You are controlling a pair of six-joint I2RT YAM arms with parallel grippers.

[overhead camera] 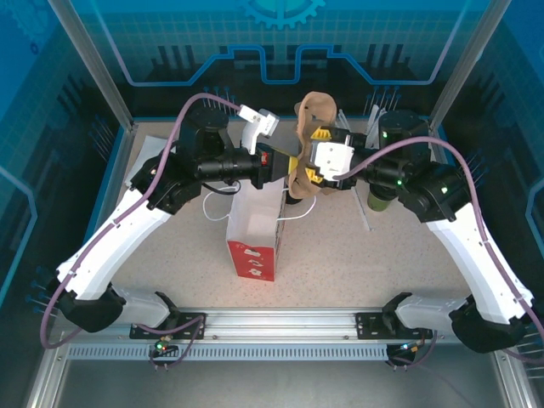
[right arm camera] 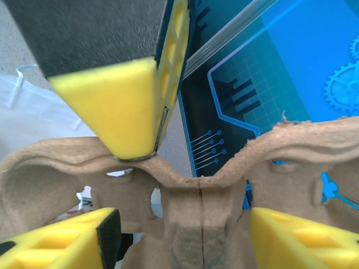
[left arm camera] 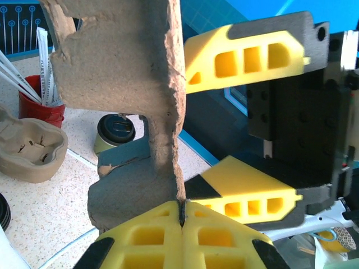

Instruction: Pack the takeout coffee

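The takeout coffee (left arm camera: 115,130), a small olive-green cup with a black lid (overhead camera: 379,204), stands on the table; from above it peeks out under the right arm. My left gripper (left arm camera: 181,214) is shut on the edge of a brown pulp cup carrier (left arm camera: 118,61), which it holds upright in the air above the table (overhead camera: 303,115). My right gripper (right arm camera: 185,235) is open, its yellow fingers (right arm camera: 291,235) apart on either side of the carrier's centre post (right arm camera: 202,218). The two grippers meet at the carrier above the back middle of the table (overhead camera: 304,161).
A white paper bag with a red base (overhead camera: 255,231) stands open just in front of the grippers. A red cup of white straws (left arm camera: 42,103) and a second pulp carrier (left arm camera: 28,148) sit on the table near the coffee. Blue enclosure walls (overhead camera: 280,42) stand behind.
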